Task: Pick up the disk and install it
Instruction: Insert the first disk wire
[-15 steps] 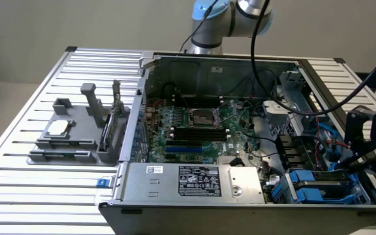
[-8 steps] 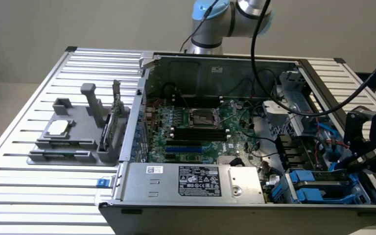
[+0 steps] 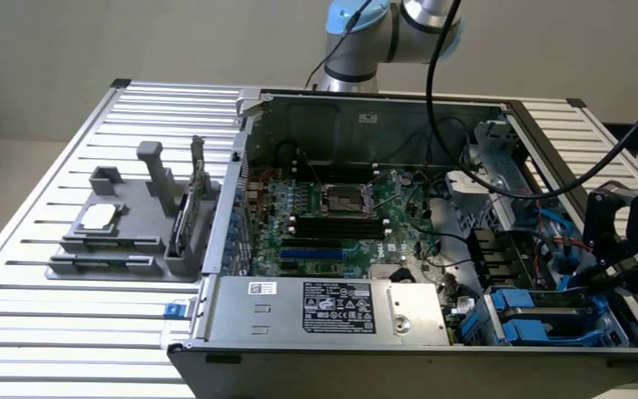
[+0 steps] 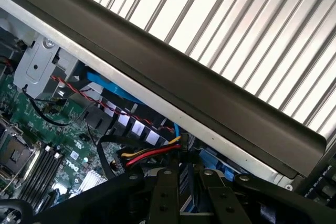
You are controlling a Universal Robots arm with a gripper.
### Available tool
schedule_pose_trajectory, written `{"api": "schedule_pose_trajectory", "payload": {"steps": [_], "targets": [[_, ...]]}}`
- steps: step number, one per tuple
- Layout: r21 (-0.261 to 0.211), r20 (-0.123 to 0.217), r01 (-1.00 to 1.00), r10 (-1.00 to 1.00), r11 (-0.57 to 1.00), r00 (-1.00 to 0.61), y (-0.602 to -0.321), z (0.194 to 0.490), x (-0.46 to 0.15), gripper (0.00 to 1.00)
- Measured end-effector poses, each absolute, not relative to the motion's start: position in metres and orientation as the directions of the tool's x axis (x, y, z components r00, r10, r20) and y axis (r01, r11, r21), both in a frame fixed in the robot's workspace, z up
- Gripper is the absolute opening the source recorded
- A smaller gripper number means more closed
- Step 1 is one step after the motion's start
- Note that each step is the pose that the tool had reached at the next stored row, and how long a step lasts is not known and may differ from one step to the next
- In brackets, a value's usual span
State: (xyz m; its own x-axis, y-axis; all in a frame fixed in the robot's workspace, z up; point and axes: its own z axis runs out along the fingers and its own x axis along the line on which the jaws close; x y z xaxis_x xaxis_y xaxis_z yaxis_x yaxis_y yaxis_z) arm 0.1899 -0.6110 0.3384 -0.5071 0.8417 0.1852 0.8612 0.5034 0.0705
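**Exterior view.** An open computer case (image 3: 408, 366) is lying on the slatted metal surface (image 3: 31, 332) with its interior facing up; the arm (image 3: 391, 33) is rising behind the case, and black cables (image 3: 485, 179) are draping from it across the interior.

The pincer (image 3: 620, 264) is hanging at the exterior view's right, over the case's edge and just above the drive cage in the near right corner; it is nearly together, but whether it is clamped on anything cannot be told.

The disk (image 3: 550, 315) is standing on edge in that cage; its silver-grey top is showing between blue carrier rails. It is sitting near the long grey metal box (image 3: 331, 307) with white stickers, which is occupying the near side of the case.

The green motherboard (image 3: 341, 241) is covering the middle of the case floor; the processor socket (image 3: 339, 199) is sitting near the board's centre.

At the exterior view's left, a grey fixture (image 3: 130, 241) is standing on the surface, well apart from the pincer; it is carrying a small square chip (image 3: 97, 218) with a pale face.

**Wrist view.** The pincer's black linkage (image 4: 188, 195) is pointing into the case; the dark case wall (image 4: 184, 77) is running diagonally, with the surface's slats (image 4: 252, 24) lying beyond it. A bundle of red, yellow and black leads (image 4: 147, 153) is lying just beside the pincer, and a twisted red-and-black wire (image 4: 94, 98) is crossing above the motherboard (image 4: 31, 129).
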Motion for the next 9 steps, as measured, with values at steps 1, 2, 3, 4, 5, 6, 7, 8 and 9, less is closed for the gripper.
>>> {"api": "schedule_pose_trajectory", "payload": {"steps": [1, 2, 3, 4, 5, 6, 7, 8, 9], "targets": [[0.072, 0.188, 0.861, 0.841, 0.503, -0.507, -0.6112, 0.3384, 0.1898, 0.22], [0.074, 0.191, 0.861, 0.84, 0.503, -0.507, -0.6118, 0.3384, 0.1898, 0.22], [0.076, 0.194, 0.861, 0.84, 0.503, -0.507, -0.6125, 0.3383, 0.1898, 0.22], [0.078, 0.197, 0.861, 0.839, 0.502, -0.507, -0.6132, 0.3383, 0.1898, 0.22], [0.079, 0.199, 0.861, 0.839, 0.502, -0.507, -0.6137, 0.3383, 0.1898, 0.22], [0.08, 0.2, 0.861, 0.838, 0.502, -0.507, -0.6141, 0.3384, 0.1898, 0.22], [0.08, 0.2, 0.861, 0.838, 0.502, -0.507, -0.6142, 0.3385, 0.1897, 0.22], [0.08, 0.2, 0.861, 0.838, 0.502, -0.507, -0.6143, 0.3388, 0.1895, 0.22], [0.081, 0.2, 0.861, 0.838, 0.502, -0.507, -0.6143, 0.3395, 0.1894, 0.22]]}}
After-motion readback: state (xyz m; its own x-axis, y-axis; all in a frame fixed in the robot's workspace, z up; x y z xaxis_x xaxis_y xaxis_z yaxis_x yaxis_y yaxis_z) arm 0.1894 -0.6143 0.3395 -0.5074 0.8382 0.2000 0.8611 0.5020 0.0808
